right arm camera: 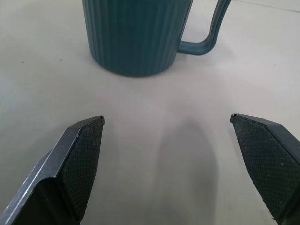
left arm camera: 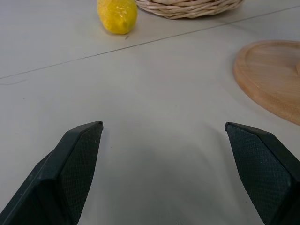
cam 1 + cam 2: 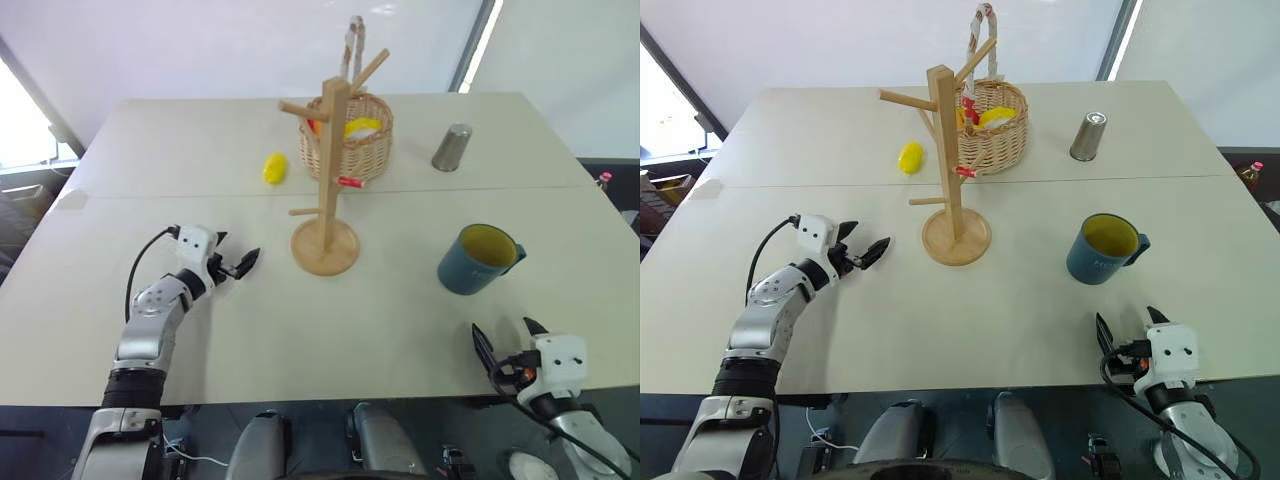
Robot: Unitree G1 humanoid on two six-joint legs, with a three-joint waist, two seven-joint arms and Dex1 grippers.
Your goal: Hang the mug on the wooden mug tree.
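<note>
The blue-grey mug (image 3: 477,260) with a yellow inside stands upright on the table's right half, its handle pointing right. The wooden mug tree (image 3: 325,180) rises mid-table on its round base disc (image 2: 274,77), its pegs bare. My right gripper (image 3: 508,343) is open at the table's near edge, a short way in front of the mug (image 1: 136,35) and aimed at it, nothing between its fingers. My left gripper (image 3: 236,262) is open and empty, low over the table just left of the tree's base.
A woven wicker basket (image 3: 352,140) holding yellow and red items stands behind the tree. A yellow lemon-like fruit (image 3: 275,168) lies left of the basket. A slim metal tumbler (image 3: 452,147) stands at the back right. A seam crosses the table (image 3: 150,195).
</note>
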